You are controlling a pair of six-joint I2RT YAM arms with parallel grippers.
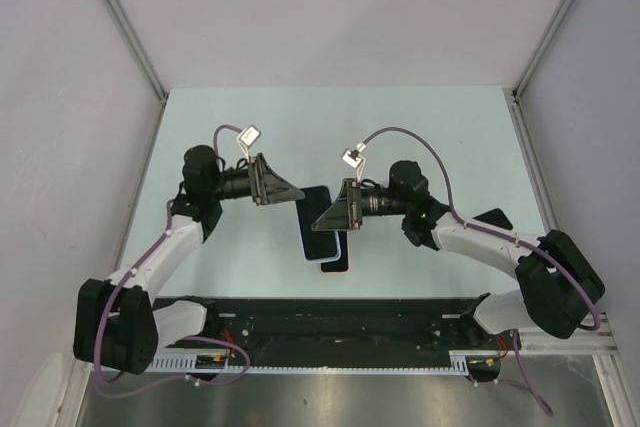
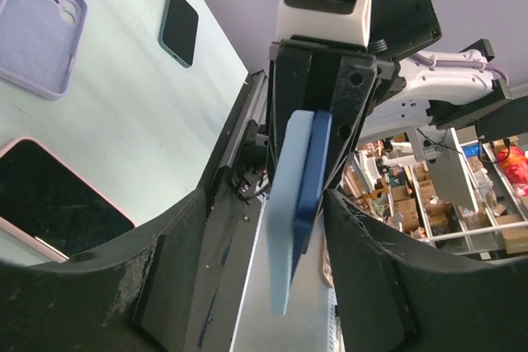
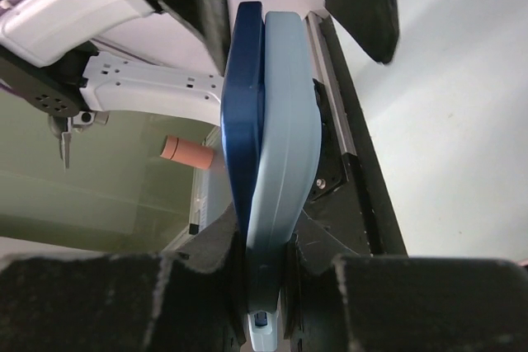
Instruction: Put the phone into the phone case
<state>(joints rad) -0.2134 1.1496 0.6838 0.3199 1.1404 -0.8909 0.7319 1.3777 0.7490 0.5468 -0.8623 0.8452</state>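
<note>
Nearest the lens, right wrist view: right gripper (image 3: 264, 282), its fingers (image 3: 115, 302) black with pitted, foam-like pads, was clamped on the near end of the phone case (image 3: 285, 146). The case was pale blue, smooth and round-edged, and was seen edge-on. The phone (image 3: 243, 121), dark blue and glossy, lay flat against the case's 9 o'clock face. Whether it sat inside the lip could not be told.

Left wrist view: left gripper (image 2: 264, 286) was slack, its jaws spread. Its rough black fingers (image 2: 91, 286) stood at 9 and 3 o'clock of the case's free end, with a gap on each side.

Beyond, on the pale green table (image 2: 132, 96):
- A pink-rimmed phone (image 2: 58, 199) at 9 o'clock, partly cut off by the finger.
- A lilac case (image 2: 37, 30) at 10 o'clock, matte, cropped by the frame.
- A small dark phone (image 2: 179, 26) at 11 o'clock.
</note>
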